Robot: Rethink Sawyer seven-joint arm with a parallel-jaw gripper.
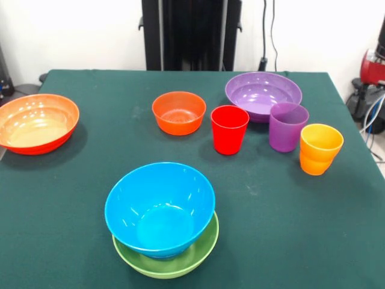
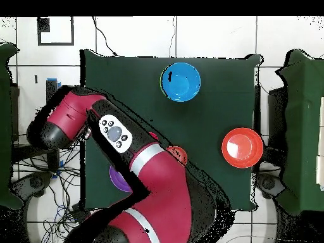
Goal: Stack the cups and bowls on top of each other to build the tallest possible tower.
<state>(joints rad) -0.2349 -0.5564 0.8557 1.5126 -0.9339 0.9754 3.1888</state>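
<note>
A deep light blue bowl (image 1: 159, 208) sits tilted inside a lime green bowl (image 1: 171, 265) at the table's near edge; the blue bowl also shows in the overhead view (image 2: 180, 81). A red cup (image 1: 229, 129), a purple cup (image 1: 288, 126) and a waisted orange cup (image 1: 320, 149) stand upright in a row at the right. A small orange bowl (image 1: 178, 112) stands mid-table and a wide purple bowl (image 1: 263, 94) behind the cups. A wide orange-red bowl (image 1: 37, 123) sits at the left edge and shows from overhead too (image 2: 242, 147). No dark blue bowl shows. My gripper is at the front view's right edge.
My red arm (image 2: 149, 164) is folded over the table's robot side in the overhead view and hides the cups, most of the purple bowl (image 2: 117, 180) and most of the small orange bowl (image 2: 179, 154). A red arm part (image 1: 373, 66) shows at the front view's right edge.
</note>
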